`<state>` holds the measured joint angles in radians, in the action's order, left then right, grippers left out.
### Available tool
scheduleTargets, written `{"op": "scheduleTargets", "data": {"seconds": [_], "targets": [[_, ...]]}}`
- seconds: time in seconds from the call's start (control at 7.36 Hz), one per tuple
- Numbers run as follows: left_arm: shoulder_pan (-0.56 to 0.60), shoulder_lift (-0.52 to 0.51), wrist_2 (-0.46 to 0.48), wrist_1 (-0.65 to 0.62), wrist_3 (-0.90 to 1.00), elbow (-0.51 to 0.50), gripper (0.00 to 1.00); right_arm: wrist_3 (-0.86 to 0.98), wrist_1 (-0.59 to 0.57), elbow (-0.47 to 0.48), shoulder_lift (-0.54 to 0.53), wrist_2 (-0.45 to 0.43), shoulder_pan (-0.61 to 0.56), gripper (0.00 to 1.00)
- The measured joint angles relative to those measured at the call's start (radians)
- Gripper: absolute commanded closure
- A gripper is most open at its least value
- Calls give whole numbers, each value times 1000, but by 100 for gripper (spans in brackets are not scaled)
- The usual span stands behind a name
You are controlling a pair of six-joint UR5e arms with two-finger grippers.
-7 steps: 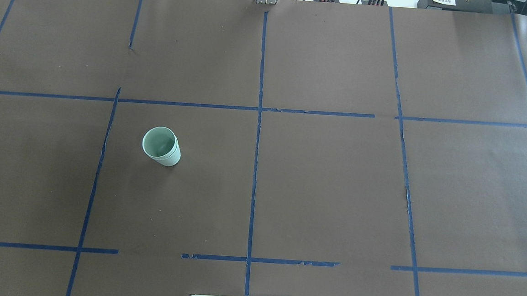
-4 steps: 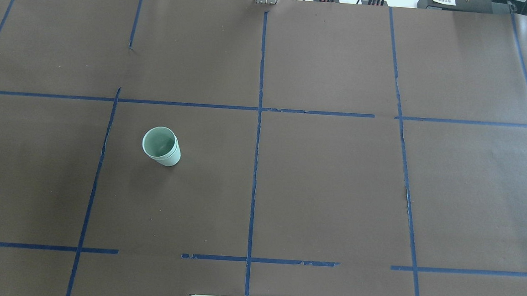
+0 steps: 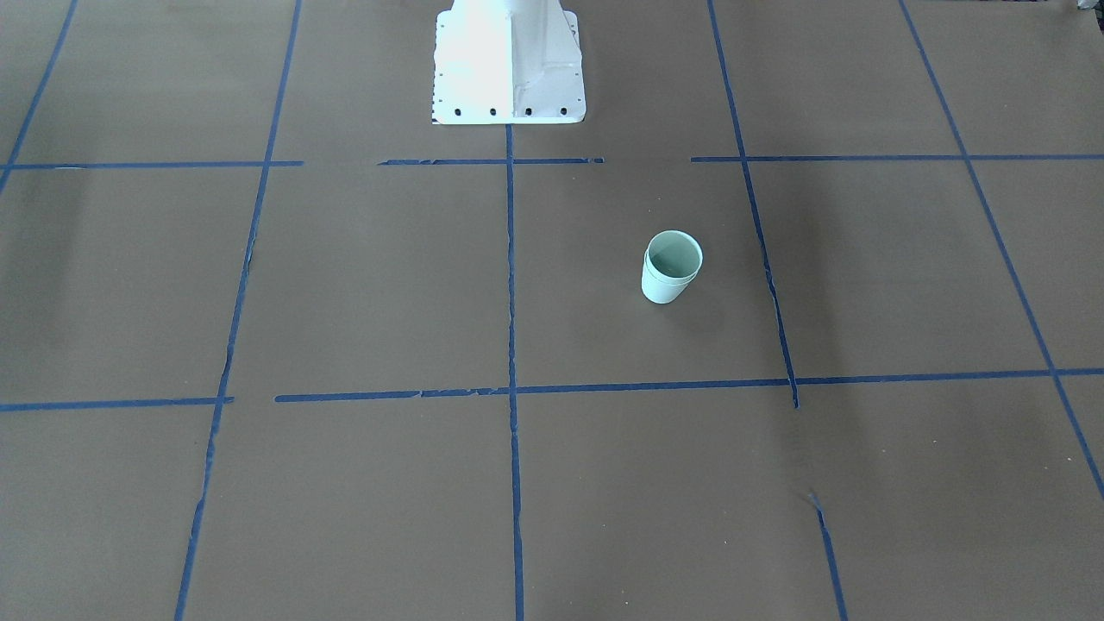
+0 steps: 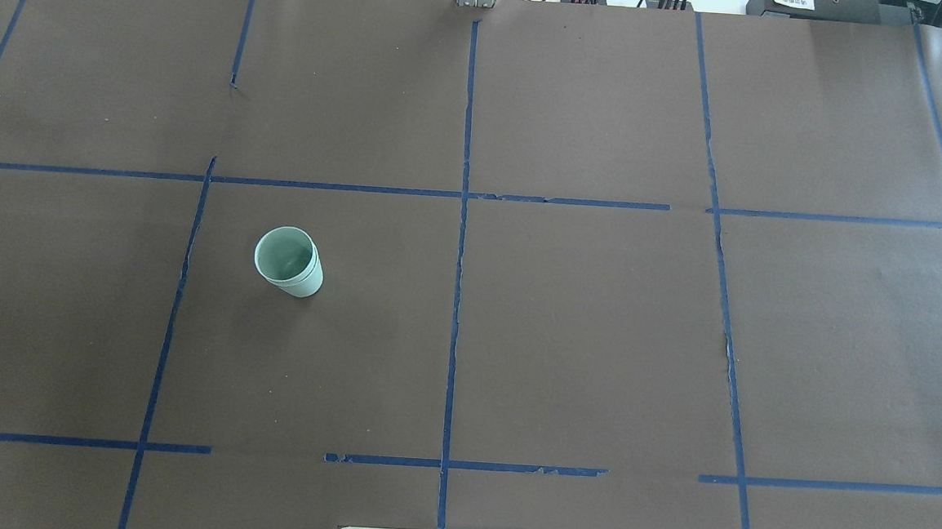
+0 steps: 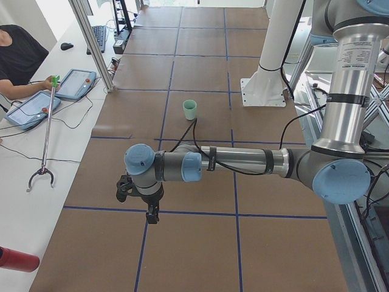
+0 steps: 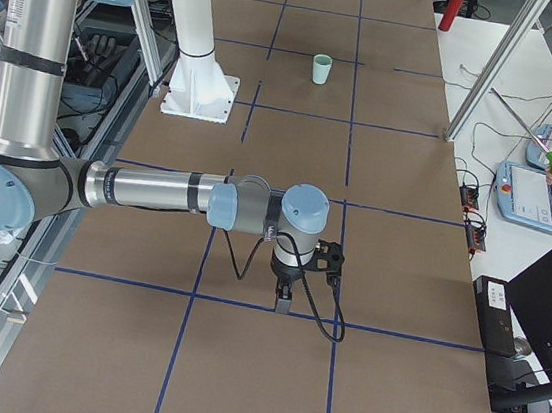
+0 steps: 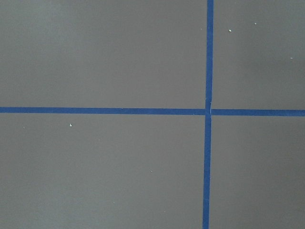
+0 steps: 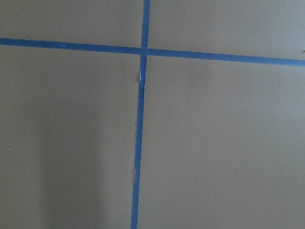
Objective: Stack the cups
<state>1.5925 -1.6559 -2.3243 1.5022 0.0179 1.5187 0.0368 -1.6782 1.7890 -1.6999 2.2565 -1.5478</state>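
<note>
- Both claws fall outside the overhead and front views. Only the side views catch them, small and dark under their wrists.
- The left claw (image 5: 150, 218) hangs pointing down over a crossing of blue tape (image 4: 457, 296), well apart from the cups (image 4: 289, 261). I cannot tell whether its jaws are spread or pressed together (too small, and seen from the side).
- The right claw (image 6: 282, 306) hangs the same way at the far end of the worktop (image 4: 597, 346), just over a tape line. I cannot tell its opening either.
- Neither wrist view shows any fingers. Each shows only brown worktop and one tape crossing.
- The cups are nested one in the other and stand upright on the robot's left half of the worktop, between the centre tape line and the next line out. They sit apart from both lines.
- The inner cup is mostly hidden (only its rim shows, just above the outer rim). The dark green inside is in plain sight.
- The base (image 3: 509, 60) is cut off at the frame edge in the front view. The overhead view shows just a strip of its foot.
- An operator (image 5: 15, 58) is cut off by the edge of the left side view.
</note>
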Motion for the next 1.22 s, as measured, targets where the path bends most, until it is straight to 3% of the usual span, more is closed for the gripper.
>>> {"op": "scheduleTargets", "data": {"seconds": [0.27, 1.22], "targets": [[4, 18, -42, -9, 0, 20, 0, 0, -1, 0, 0, 0, 0, 0], [3, 22, -46, -8, -1, 29, 0, 0, -1, 0, 0, 0, 0, 0]]}}
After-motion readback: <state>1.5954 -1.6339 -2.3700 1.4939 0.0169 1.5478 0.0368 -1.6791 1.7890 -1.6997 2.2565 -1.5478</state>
